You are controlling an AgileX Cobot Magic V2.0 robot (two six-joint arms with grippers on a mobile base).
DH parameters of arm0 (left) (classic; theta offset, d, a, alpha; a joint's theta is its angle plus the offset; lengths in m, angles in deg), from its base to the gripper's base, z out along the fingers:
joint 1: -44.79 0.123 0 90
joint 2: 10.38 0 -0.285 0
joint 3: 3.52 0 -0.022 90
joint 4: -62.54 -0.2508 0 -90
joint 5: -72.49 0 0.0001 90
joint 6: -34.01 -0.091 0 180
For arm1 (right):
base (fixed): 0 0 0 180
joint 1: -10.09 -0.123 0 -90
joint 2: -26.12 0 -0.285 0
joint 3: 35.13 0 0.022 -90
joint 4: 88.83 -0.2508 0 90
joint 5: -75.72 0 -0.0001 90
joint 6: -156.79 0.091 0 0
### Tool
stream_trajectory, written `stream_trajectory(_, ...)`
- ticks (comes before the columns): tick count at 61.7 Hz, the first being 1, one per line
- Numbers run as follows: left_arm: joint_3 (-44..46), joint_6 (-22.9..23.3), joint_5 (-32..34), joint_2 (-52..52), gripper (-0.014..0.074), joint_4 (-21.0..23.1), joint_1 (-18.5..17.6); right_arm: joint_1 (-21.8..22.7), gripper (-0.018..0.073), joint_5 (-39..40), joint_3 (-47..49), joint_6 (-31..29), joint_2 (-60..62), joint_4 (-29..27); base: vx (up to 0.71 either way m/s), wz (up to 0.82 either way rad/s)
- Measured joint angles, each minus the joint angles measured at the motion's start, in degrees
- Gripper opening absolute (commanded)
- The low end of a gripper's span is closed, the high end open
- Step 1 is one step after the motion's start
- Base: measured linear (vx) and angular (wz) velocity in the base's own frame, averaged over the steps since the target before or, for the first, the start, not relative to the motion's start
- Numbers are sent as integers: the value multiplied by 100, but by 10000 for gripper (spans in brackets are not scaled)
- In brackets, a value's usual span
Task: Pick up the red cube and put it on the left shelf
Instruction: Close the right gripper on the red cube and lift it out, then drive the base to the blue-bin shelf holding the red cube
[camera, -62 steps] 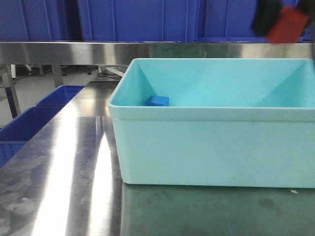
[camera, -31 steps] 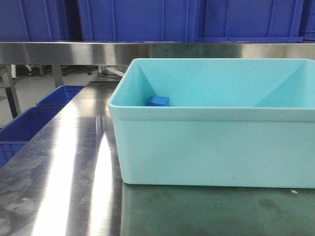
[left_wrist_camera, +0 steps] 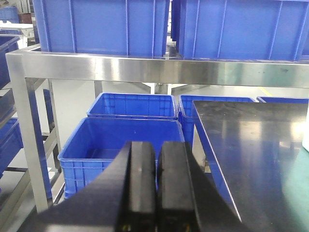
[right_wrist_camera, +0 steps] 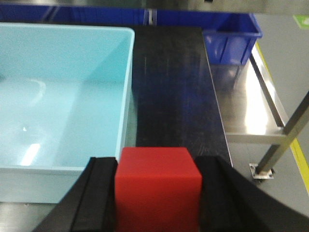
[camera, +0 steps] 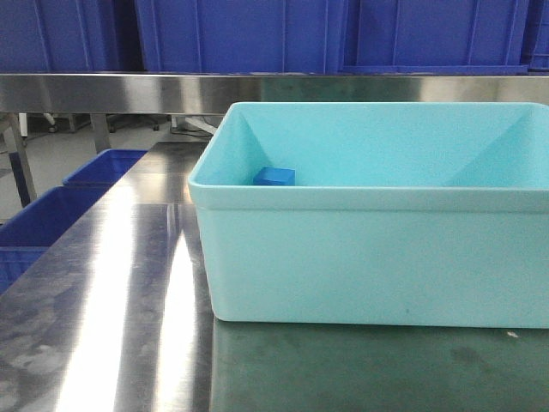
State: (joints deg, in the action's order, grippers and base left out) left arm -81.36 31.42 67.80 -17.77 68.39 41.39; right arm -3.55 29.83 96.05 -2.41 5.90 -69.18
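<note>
My right gripper [right_wrist_camera: 158,164] is shut on the red cube [right_wrist_camera: 158,186] and holds it above the dark table surface, just right of the pale turquoise tub [right_wrist_camera: 63,96]. The cube and the right gripper do not show in the front view. My left gripper [left_wrist_camera: 156,145] is shut and empty, off the table's left edge, above blue floor crates. The left shelf is a steel rail [left_wrist_camera: 145,70] carrying royal-blue crates [left_wrist_camera: 101,24]. It also runs across the top of the front view [camera: 129,90].
The turquoise tub [camera: 369,257] stands on the steel tabletop [camera: 111,300] with a small blue cube [camera: 274,177] in its back left corner. Blue crates [left_wrist_camera: 120,140] sit on the floor left of the table. A low steel shelf [right_wrist_camera: 246,106] lies to the right.
Two seconds ago my right gripper with the red cube showed at the front view's top right. It has since left that view. The tub and blue cube have not moved.
</note>
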Motion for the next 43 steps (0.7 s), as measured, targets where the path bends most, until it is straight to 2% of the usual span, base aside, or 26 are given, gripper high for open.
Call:
stream_trajectory(10,0,0,0,0,102,0,0,0,183,1,-54,0,378,0,0,0)
stream_trajectory(43,0,0,0,0,102,0,0,0,183,-100,-66,0,388,3,0,0)
